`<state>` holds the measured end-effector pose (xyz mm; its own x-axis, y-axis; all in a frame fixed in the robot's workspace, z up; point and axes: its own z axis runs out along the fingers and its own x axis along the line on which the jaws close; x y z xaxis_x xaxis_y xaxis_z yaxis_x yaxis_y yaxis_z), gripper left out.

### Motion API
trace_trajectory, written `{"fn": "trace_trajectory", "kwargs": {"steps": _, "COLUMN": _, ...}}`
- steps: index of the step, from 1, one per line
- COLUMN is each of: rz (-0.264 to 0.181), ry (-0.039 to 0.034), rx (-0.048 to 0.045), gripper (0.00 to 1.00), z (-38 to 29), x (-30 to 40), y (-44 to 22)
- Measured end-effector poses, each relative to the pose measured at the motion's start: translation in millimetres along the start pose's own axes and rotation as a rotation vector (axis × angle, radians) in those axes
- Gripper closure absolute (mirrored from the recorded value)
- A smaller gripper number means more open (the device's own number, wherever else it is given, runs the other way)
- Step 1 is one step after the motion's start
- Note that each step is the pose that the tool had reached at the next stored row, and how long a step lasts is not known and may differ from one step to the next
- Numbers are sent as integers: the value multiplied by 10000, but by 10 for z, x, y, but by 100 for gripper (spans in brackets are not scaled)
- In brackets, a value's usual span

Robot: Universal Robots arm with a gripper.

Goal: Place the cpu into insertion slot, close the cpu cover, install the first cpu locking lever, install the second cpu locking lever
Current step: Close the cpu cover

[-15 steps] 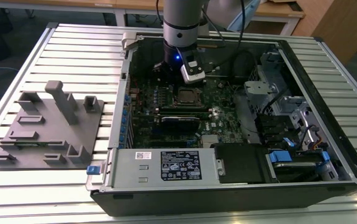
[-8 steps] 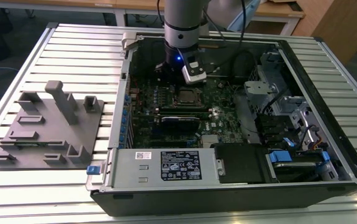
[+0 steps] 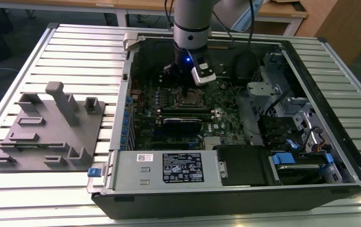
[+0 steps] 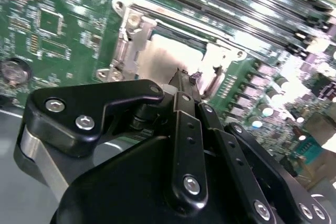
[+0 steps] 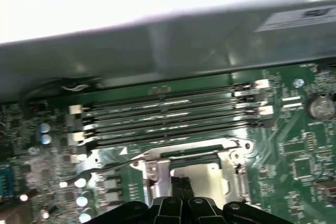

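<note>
The cpu [image 4: 160,59] lies in the insertion slot [image 3: 190,99] on the green motherboard, its silver-tan top also showing in the first wrist view [image 5: 205,179]. The silver cpu cover [image 4: 125,45] lies down around it, framing the chip [image 5: 194,149]. My gripper [image 4: 185,80] hangs just above the chip's edge, and its black fingertips [image 5: 176,186] are pressed together with nothing between them. A thin wire locking lever [image 5: 107,164] sticks out sideways from the socket's corner. In the exterior view my gripper [image 3: 188,89] stands right over the socket inside the open computer case.
Long black memory slots [image 5: 168,116] run beside the socket. A black card [image 3: 182,123] and the power supply box [image 3: 167,168] lie nearer the case front. Drive cages and cables [image 3: 294,118] fill the exterior view's right. A grey fixture block [image 3: 48,127] stands outside the case.
</note>
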<state>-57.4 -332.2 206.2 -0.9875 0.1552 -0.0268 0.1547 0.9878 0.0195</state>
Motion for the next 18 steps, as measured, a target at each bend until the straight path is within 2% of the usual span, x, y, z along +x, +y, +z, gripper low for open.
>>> {"fn": "trace_trajectory", "kwargs": {"steps": 4, "rz": 0, "ry": 0, "rx": 0, "gripper": 90, "z": 5, "x": -84, "y": 13}}
{"fn": "trace_trajectory", "kwargs": {"steps": 5, "rz": 0, "ry": -10, "rx": 0, "gripper": 90, "z": 6, "x": -85, "y": 13}}
{"fn": "trace_trajectory", "kwargs": {"steps": 8, "rz": -5, "ry": -114, "rx": -18, "gripper": 90, "z": 11, "x": -85, "y": 13}}
{"fn": "trace_trajectory", "kwargs": {"steps": 10, "rz": -14, "ry": -153, "rx": -24, "gripper": 90, "z": 14, "x": -86, "y": 13}}
{"fn": "trace_trajectory", "kwargs": {"steps": 18, "rz": -37, "ry": -162, "rx": -27, "gripper": 90, "z": 15, "x": -80, "y": -1}}
